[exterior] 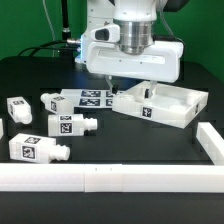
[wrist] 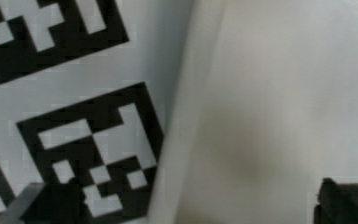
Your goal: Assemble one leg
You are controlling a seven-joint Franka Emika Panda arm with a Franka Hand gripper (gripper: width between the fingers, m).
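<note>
Several legs lie on the black table at the exterior view's left: one (exterior: 69, 126) in the middle, one (exterior: 36, 149) nearer the front, one (exterior: 18, 108) at the far left. Each is a small white block with marker tags and a short peg. My gripper (exterior: 133, 80) is low over the far-left edge of the large white square panel (exterior: 165, 103), far from the legs. In the wrist view the gripper (wrist: 197, 205) is open. Its dark fingertips (wrist: 43, 204) stand wide apart over a blurred white surface (wrist: 247, 110) and large tags (wrist: 87, 150). It holds nothing.
The marker board (exterior: 92, 97) lies just left of the panel, under my hand. A long white rail (exterior: 100, 178) runs along the table's front. Another white rail (exterior: 212, 142) stands at the exterior view's right.
</note>
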